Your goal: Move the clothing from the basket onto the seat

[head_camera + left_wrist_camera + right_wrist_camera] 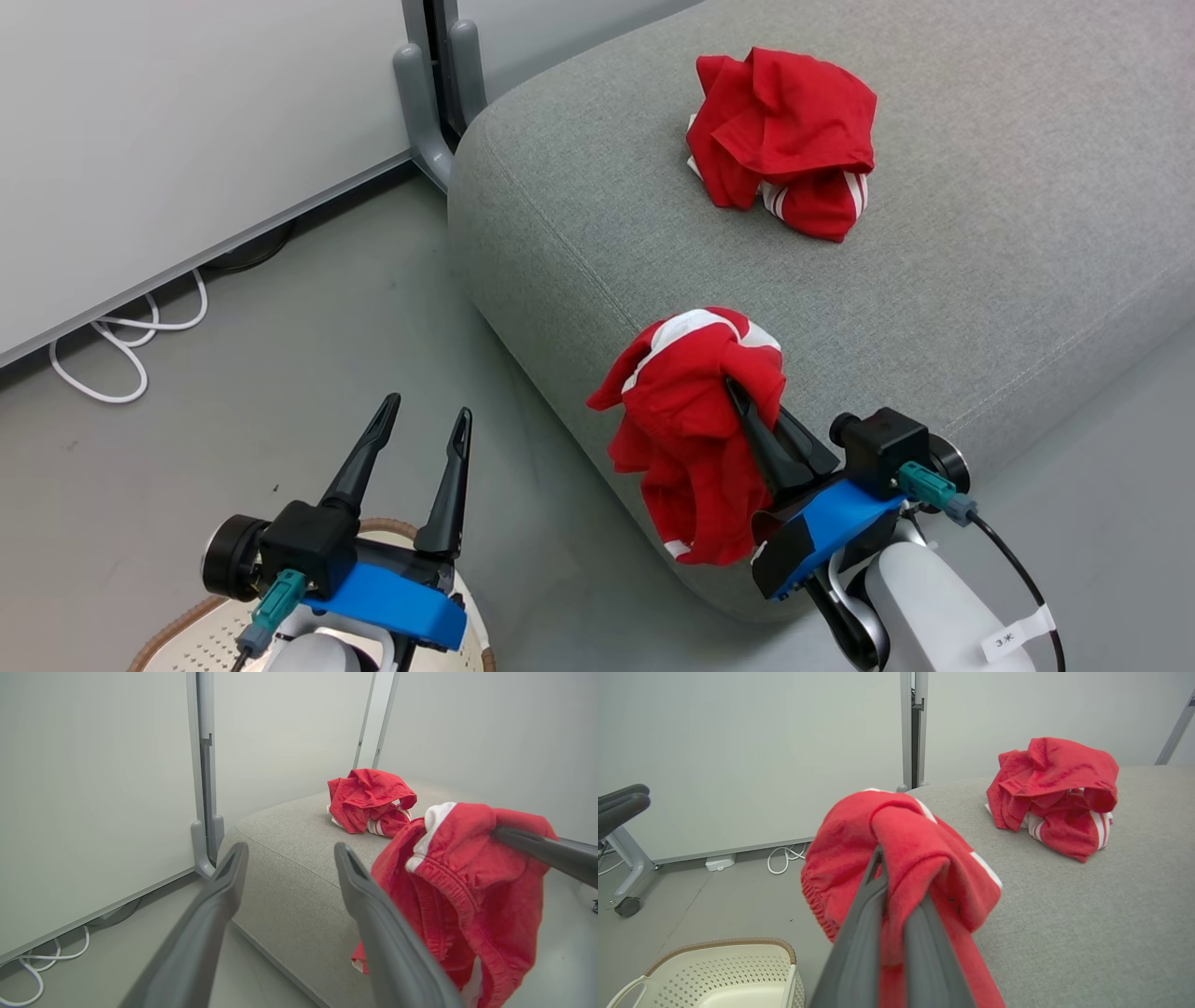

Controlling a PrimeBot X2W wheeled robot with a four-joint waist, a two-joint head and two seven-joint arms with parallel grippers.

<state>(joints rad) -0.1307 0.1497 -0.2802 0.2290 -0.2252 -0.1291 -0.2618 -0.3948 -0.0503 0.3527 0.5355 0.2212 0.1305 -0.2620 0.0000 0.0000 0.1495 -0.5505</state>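
Friend: What now?
Me: My left claw [427, 411] is spread above the basket [187, 635]. My right claw [747, 403] pinches one red garment [681, 439] at the seat [934, 308] edge. Next, I think: reach in, let go near the other garment [784, 140].

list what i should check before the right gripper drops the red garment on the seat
1. Right gripper shut on the held garment: ok.
2. Held garment fully above the seat: not ok. It hangs at the near edge, its lower part in front of the seat's side, so it might slide off if released here.
3. Bare cushion further in to land on: ok, grey fabric lies free between it and the other garment.
4. Left gripper open and apart from the cloth: ok.
5. Basket emptied: cannot tell, part of its inside is out of view.
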